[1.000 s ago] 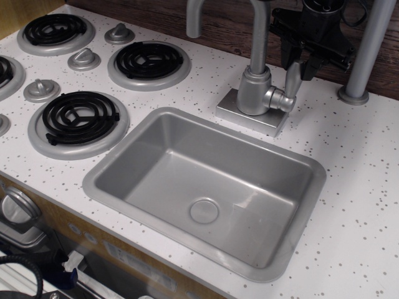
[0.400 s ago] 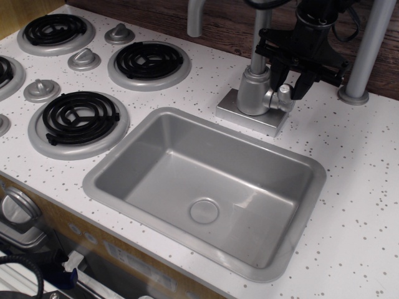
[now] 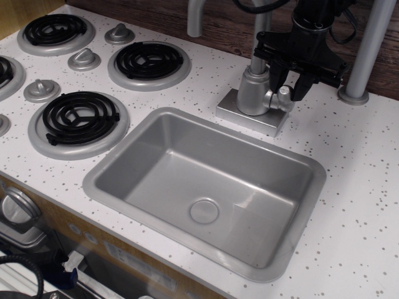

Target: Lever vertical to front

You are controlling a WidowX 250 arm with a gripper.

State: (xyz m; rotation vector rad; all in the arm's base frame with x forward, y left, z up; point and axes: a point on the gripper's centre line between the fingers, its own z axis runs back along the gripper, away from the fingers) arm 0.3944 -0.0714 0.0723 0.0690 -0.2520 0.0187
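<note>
The faucet stands behind the sink on a square base. Its lever shows only as the round silver stub on the body's right side; the flat paddle handle is tipped forward and seen end-on between my fingers. My black gripper has come down from above over the lever. Its two fingers stand on either side of the lever with a gap between them. I cannot tell whether they touch the paddle.
The grey sink basin lies in front of the faucet. Several black stove burners and round silver knobs are at the left. A grey post stands just right of my gripper. The curved spout rises at the top.
My gripper has come down and to the left from above the lever, and its fingers now straddle it. The paddle, upright a second ago, is now tipped forward towards the camera. Little moved in the last half second.
</note>
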